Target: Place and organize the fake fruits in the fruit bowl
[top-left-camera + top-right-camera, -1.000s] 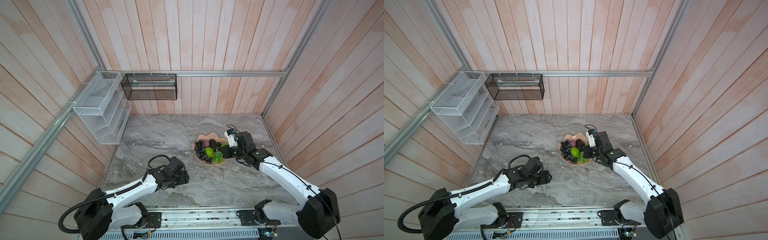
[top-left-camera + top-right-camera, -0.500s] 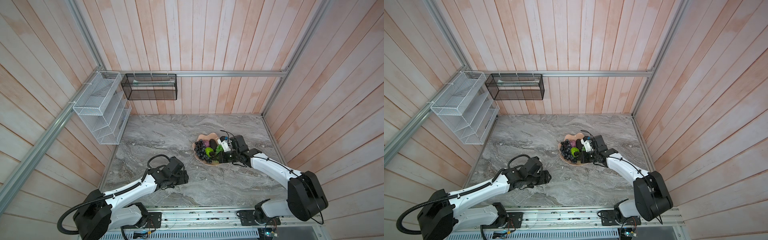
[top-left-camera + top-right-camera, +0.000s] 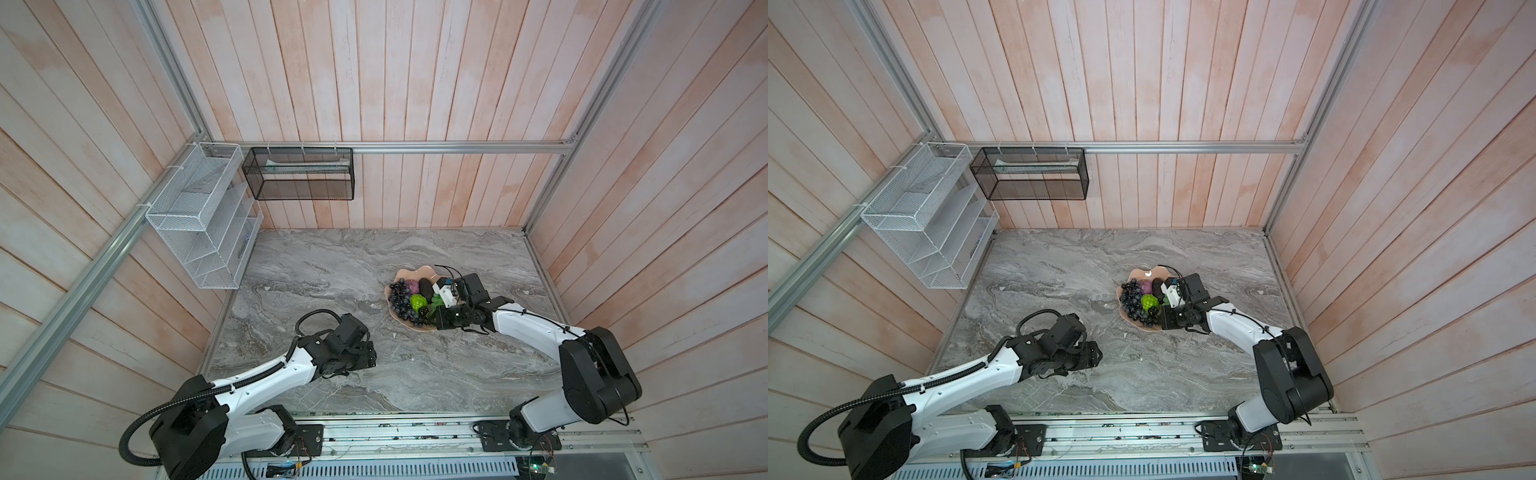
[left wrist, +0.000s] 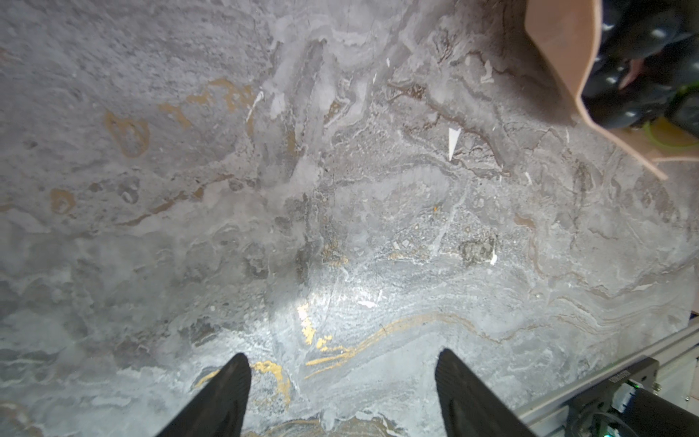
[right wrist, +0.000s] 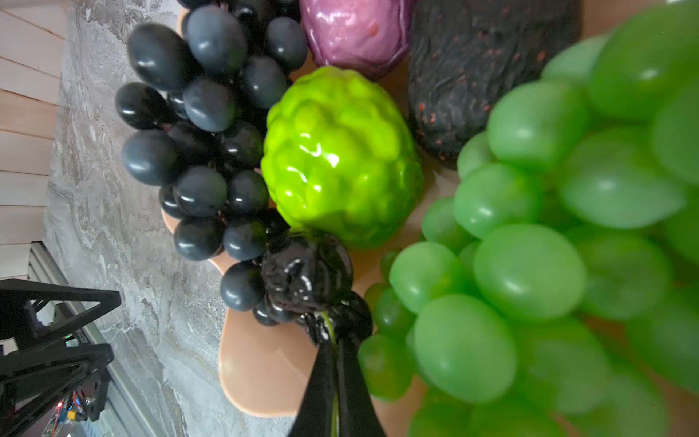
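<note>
The salmon-pink fruit bowl [image 3: 409,275] stands right of the table's middle in both top views. It holds the black-purple grape bunch [image 5: 204,125], purple round fruit [image 5: 355,30], dark bumpy oval [image 5: 472,75], lime-green lumpy fruit [image 5: 340,159] and green grape bunch [image 5: 567,227]. My right gripper [image 5: 334,336] reaches in over the bowl's near rim. Its jaws are pinched on the thin green stem of the tiny black cluster [image 5: 306,276], which rests against the lumpy fruit. My left gripper [image 4: 342,359] hangs open over bare marble, left of the bowl [image 4: 559,56].
A white wire rack [image 3: 199,220] and a black mesh basket [image 3: 299,174] hang on the back-left walls. An aluminium rail [image 3: 415,432] runs along the table's front edge. Wooden walls close the table [image 3: 332,266] on three sides.
My right arm swung from the bowl's right side down to its near rim, bringing the black cluster in beside the lumpy fruit. The left arm has not moved.
</note>
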You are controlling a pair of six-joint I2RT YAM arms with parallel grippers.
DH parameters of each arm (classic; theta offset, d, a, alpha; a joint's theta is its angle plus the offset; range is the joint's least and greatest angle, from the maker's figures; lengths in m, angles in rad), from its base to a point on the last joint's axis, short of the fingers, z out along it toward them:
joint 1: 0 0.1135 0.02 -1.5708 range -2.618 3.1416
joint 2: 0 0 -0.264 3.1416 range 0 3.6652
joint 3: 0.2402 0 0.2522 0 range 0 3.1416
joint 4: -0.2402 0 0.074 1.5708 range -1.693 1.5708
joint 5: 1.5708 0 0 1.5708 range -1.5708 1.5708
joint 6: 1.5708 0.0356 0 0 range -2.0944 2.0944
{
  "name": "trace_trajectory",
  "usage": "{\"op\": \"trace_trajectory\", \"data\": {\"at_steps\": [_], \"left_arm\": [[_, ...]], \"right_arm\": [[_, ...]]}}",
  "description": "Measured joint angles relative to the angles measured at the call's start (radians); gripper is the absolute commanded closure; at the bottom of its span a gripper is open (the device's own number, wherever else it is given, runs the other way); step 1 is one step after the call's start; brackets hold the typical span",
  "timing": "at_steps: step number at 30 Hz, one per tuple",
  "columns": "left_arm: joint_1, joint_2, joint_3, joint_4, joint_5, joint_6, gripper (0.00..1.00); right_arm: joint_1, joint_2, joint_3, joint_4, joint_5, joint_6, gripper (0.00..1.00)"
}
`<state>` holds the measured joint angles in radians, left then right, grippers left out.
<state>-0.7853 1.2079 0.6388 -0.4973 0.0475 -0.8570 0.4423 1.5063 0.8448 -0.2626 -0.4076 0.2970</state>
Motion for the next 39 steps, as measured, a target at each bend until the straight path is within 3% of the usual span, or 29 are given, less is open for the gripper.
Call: {"op": "trace_trajectory", "data": {"at_steps": [3,13,18,21,25,29,33,39], "left_arm": [[0.002,0.003,0.003,0.0,0.0,0.003,0.21],[0.008,0.013,0.032,-0.002,0.0,0.016,0.21],[0.063,0.005,0.079,-0.024,-0.002,0.04,0.19],[0.148,-0.014,0.148,-0.045,-0.038,0.087,0.02],[0.31,-0.047,0.251,-0.015,-0.114,0.211,0.0],[0.499,-0.081,0.203,0.246,-0.168,0.407,0.0],[0.566,-0.085,-0.011,0.557,-0.206,0.629,0.0],[0.724,-0.019,-0.256,0.885,-0.263,0.735,0.0]], "right_arm": [[0.0,-0.011,0.02,-0.019,0.021,-0.014,0.72],[0.0,-0.1,0.098,-0.078,0.067,-0.043,0.7],[0.0,-0.181,0.148,-0.074,0.131,-0.07,0.45],[-0.002,-0.265,0.14,-0.023,0.208,-0.093,0.25],[-0.044,-0.378,0.051,0.152,0.331,-0.127,0.06],[-0.18,-0.462,-0.159,0.457,0.393,-0.192,0.02],[-0.3,-0.427,-0.281,0.632,0.406,-0.256,0.02],[-0.445,-0.388,-0.457,0.899,0.435,-0.26,0.02]]}}
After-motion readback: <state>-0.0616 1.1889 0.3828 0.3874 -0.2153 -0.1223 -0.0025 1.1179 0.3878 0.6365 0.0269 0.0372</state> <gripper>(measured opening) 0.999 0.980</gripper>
